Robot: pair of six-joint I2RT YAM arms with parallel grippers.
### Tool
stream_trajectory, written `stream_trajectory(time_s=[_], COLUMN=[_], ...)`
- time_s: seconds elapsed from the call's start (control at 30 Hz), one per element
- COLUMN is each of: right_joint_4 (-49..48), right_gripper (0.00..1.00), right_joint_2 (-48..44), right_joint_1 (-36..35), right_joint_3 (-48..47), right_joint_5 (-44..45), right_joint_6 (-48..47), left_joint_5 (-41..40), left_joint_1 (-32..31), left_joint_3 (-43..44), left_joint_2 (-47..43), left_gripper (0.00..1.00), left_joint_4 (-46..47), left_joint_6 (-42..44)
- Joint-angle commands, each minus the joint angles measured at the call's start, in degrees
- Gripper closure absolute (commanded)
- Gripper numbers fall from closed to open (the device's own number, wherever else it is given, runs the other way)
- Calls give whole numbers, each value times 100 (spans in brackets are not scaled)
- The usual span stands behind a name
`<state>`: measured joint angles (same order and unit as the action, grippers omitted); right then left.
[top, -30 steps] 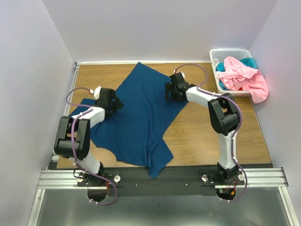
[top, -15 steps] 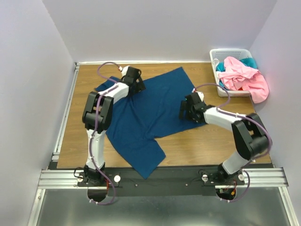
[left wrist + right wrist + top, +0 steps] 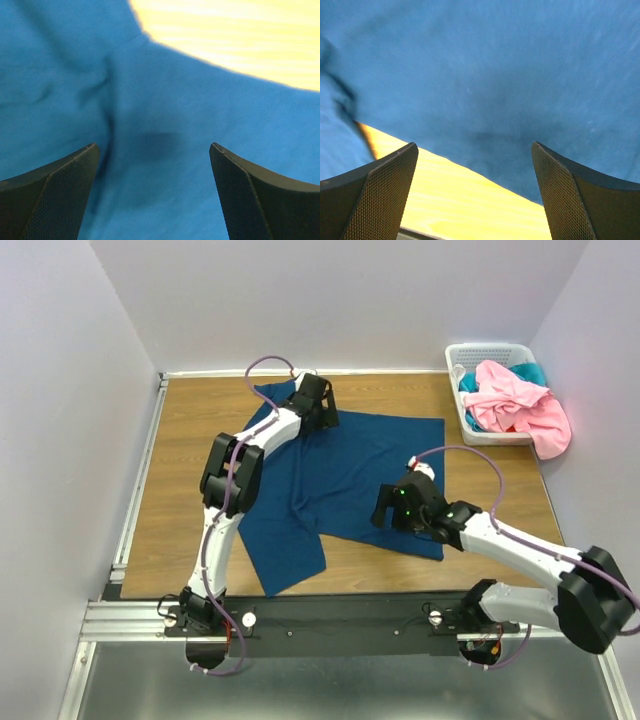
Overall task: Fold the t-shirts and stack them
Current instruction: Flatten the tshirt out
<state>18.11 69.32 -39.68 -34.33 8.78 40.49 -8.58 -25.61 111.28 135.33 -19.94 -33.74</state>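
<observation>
Jaws spread wide and empty, the left gripper (image 3: 152, 147) hangs over the far edge of the navy tee (image 3: 345, 460), which lies spread mid-table (image 3: 190, 440). The right gripper (image 3: 475, 145), equally wide and holding nothing, hovers above the tee's near edge.

Robot lab cell, plain white walls (image 3: 330, 300), wood tabletop (image 3: 180, 470), alu rail (image 3: 120, 620)
</observation>
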Motion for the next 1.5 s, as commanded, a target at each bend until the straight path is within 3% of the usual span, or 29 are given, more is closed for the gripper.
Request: stream_trajectory(time_s=[0.0, 0.23, 0.33, 0.57, 0.77, 1.0, 1.47], right_joint_4=[228, 255, 246, 202, 211, 211, 211], right_gripper=[0, 0, 0, 0, 0, 0, 0], right_joint_2=[-463, -271, 37, 1618, 3033, 4097, 5373], right_joint_1=[4, 74, 345, 1454, 2008, 2315, 2579], right_joint_3=[-443, -943, -1146, -2296, -3439, -4143, -4970], right_joint_5=[729, 1811, 1917, 1267, 424, 265, -139], right_joint_6=[-85, -243, -287, -937, -1367, -1614, -1817], left_joint_5=[-793, -645, -435, -346, -531, -365, 216], left_joint_1=[117, 810, 987, 1198, 1365, 1383, 1400], left_joint_3=[-1124, -3496, -3798, -4343, -4580, -4318, -2929], left_joint_2=[-1007, -2062, -2124, -2581, -2950, -3109, -1818], left_gripper=[2, 2, 2, 2, 2, 2, 2], left_joint_4=[-89, 657, 720, 817, 729, 738, 421], left_joint_6=[192, -115, -133, -160, -168, -28, 271])
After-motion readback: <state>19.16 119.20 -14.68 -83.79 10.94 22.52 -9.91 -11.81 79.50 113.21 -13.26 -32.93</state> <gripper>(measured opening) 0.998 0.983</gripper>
